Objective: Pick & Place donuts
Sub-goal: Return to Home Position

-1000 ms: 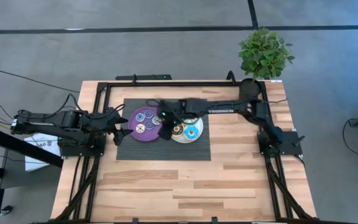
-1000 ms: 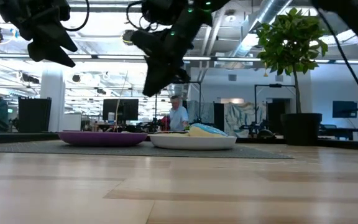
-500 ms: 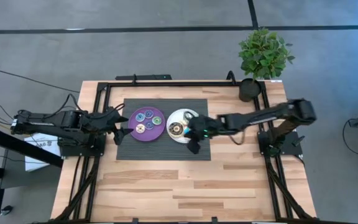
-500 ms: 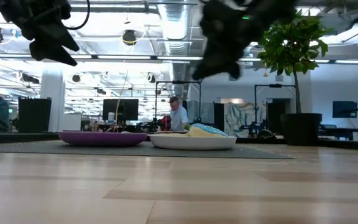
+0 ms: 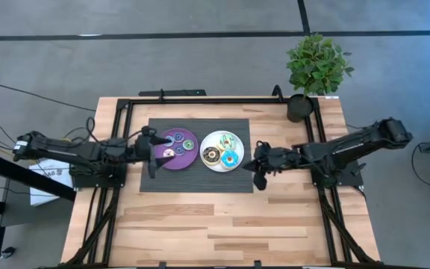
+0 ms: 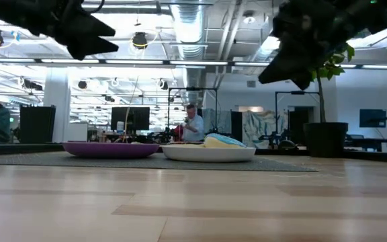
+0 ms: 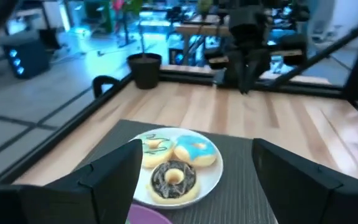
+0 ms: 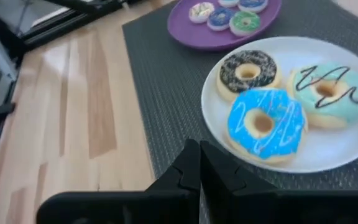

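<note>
1. On the dark mat (image 5: 196, 179), we see a white plate (image 8: 347, 146) holding three large donuts: brown-iced (image 8: 248, 73), blue-iced (image 8: 265, 124) and light green (image 8: 325, 93).
2. Just beside it, a purple plate (image 8: 182, 29) carries the small donuts (image 8: 244, 22).
3. Left gripper (image 5: 154, 155) hovers at the purple plate's left edge, fingers spread apart.
4. Right gripper (image 8: 199, 163) hangs at the mat's right edge, fingers pressed together, empty.

So the left arm (image 5: 73, 149) is stretched out pretty flat toward the mat (image 5: 196, 183), and the left gripper (image 5: 152, 155) hangs over the mat's left edge, fingers (image 7: 114, 177) spread wide with nothing between them. The right arm (image 5: 349, 142) reaches in from the table's right side, elbow kinked back. The right gripper (image 5: 258, 166) sits at the mat's right edge, fingers pressed together, empty. Both grippers are up off the mat.
</note>
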### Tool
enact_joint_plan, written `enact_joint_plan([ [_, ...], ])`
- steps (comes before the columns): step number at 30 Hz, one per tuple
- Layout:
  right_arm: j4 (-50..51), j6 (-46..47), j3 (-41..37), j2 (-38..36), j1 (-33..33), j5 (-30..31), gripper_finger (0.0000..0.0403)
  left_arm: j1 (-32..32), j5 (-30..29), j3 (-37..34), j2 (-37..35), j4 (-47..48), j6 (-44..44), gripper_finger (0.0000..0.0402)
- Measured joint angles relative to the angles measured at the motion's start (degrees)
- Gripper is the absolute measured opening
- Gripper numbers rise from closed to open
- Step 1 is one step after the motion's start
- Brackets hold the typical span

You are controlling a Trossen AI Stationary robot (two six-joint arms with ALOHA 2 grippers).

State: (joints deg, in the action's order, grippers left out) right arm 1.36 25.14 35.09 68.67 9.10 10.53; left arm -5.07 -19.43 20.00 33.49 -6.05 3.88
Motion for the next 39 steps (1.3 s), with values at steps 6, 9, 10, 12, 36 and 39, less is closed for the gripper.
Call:
enact_joint_plan([
  [6,5.39,-0.06,-0.56,-1.04,0.10,-3.30,0.0000,-1.69,1.60,-4.37,-4.40,-0.39,-1.89,0.0297],
  [9,5.45,-0.06,-0.56,-0.96,-0.23,-3.29,0.0000,-2.57,1.55,-4.51,-8.47,3.45,-3.58,0.0297],
  [10,5.42,-0.13,-0.56,-0.96,-0.11,-3.26,0.0000,-2.89,1.63,-4.51,-9.96,3.88,-4.65,0.0297],
  [12,5.25,-1.53,-0.56,-0.96,0.27,-3.07,0.0000,-3.39,2.76,-4.49,-13.42,5.69,-7.00,0.0297],
  [36,1.55,-4.15,-0.50,-0.05,1.15,-3.04,0.0000,-3.53,12.54,-18.65,-33.41,-1.39,-13.03,0.0297],
  [39,1.16,-4.15,-0.50,-0.09,1.56,-3.02,0.0000,-3.51,15.19,-18.61,-33.48,-1.53,-13.77,0.0297],
])
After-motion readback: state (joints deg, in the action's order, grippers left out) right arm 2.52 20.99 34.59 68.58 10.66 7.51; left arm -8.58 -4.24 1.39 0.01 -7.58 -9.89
